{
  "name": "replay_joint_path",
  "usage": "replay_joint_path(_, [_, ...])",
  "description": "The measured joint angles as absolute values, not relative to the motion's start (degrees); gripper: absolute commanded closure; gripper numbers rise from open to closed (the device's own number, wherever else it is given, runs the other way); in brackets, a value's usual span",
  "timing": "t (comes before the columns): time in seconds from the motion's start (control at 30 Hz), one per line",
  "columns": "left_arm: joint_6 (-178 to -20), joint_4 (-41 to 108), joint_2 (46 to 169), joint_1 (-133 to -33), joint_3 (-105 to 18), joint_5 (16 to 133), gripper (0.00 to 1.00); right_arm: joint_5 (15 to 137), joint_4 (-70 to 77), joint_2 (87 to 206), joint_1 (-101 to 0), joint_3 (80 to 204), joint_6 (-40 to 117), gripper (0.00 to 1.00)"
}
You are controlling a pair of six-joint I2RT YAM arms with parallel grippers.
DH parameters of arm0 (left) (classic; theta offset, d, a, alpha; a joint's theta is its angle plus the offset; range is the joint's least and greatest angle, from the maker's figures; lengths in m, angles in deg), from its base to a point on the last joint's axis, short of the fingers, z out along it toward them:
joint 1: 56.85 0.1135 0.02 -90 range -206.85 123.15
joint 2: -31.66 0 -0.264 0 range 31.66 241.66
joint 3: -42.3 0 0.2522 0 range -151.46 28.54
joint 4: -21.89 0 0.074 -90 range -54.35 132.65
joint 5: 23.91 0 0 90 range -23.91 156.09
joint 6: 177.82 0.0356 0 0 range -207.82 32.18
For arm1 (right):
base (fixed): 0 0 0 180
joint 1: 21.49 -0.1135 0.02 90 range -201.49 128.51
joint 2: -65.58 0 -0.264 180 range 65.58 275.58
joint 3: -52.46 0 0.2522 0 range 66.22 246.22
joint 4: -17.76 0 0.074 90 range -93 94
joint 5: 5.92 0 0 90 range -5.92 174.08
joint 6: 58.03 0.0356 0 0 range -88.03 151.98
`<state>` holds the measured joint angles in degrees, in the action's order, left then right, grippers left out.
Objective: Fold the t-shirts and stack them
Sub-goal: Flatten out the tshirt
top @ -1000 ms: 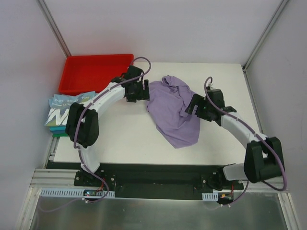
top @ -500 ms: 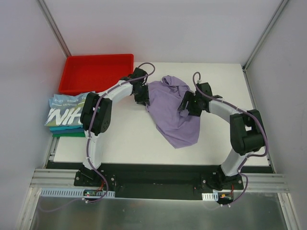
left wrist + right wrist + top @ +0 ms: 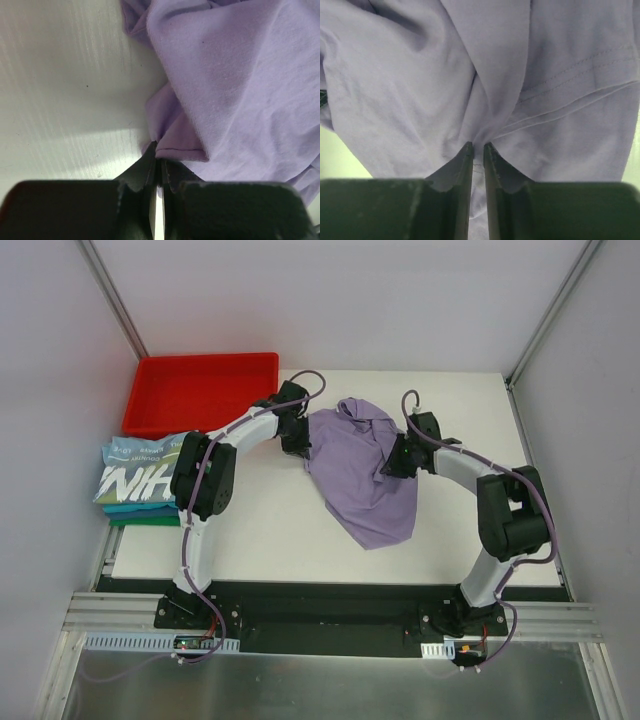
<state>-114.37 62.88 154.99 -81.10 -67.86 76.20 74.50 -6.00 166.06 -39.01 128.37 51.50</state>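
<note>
**Table** (image 3: 250,540): white top. A bare strip lies on the near side of the purple shirt, toward the arm bases.

**Purple shirt** (image 3: 360,480): one, plain lavender, unfolded and rumpled. It lies on the table with its narrow end toward the near edge and its bunched, creased end farther back.

**Left gripper** (image 3: 159,150): at the purple shirt's left edge, low over the table. The fingers are drawn almost together, with a folded hem of the shirt pinched at their tips.

**Right gripper** (image 3: 477,146): at the purple shirt's right edge, across the cloth from the left gripper. The fingers stand narrow, with a gather of cloth pulled in between them and creases spreading from the pinch.

**Folded stack** (image 3: 140,485): well to the left of the purple shirt, apart from both grippers. A light blue shirt with big white lettering is on top, teal beneath it, green at the bottom.

**Red tray** (image 3: 200,390): plastic, to the left of the purple shirt and beyond it, behind the folded stack. It does not touch the shirt.
</note>
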Motion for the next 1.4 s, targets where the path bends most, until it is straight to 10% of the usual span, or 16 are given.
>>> replay_joint_path(0.6, [-110.8, 62.9, 140.3, -80.7, -65.8, 67.9, 1.0, 86.7, -4.9, 149.3, -39.1, 126.0, 39.3, 1.0])
replay_joint_path(1.4, [-101.8, 65.5, 104.3, -80.8, -54.1, 57.1, 1.0, 133.3, -13.4, 111.7, -38.1, 120.9, 14.1, 1.0])
